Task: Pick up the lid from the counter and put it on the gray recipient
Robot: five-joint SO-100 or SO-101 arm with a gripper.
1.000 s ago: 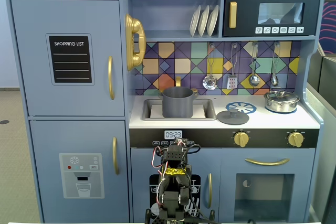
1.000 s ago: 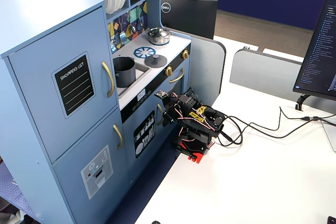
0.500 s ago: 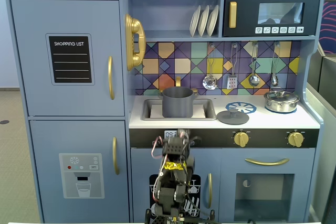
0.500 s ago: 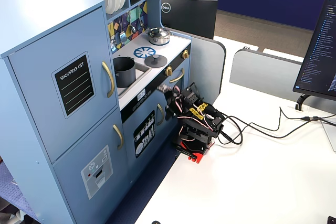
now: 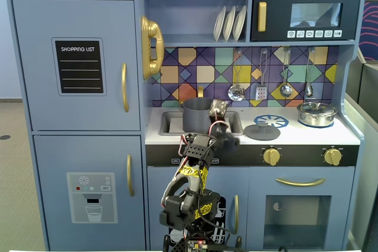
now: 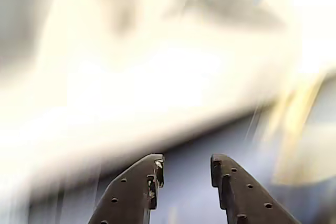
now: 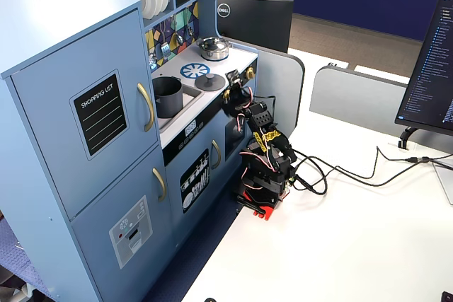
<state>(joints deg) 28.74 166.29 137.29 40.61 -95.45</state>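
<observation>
The dark gray lid (image 5: 261, 131) lies flat on the white counter, to the right of the sink; it also shows in the other fixed view (image 7: 209, 81). The gray recipient (image 5: 195, 115) stands in the sink, uncovered, and also shows in the side fixed view (image 7: 167, 97). My gripper (image 5: 218, 108) is raised at the counter's front edge, between the pot and the lid, touching neither. In the side fixed view it (image 7: 231, 78) hangs just in front of the lid. In the wrist view my gripper (image 6: 187, 169) is open and empty; the background is blurred.
A shiny silver lidded pot (image 5: 316, 114) stands on the counter at the right. Utensils (image 5: 286, 90) hang on the tiled back wall. Gold stove knobs (image 5: 271, 156) sit below the counter edge. The arm's base (image 7: 258, 196) stands on a white table with cables.
</observation>
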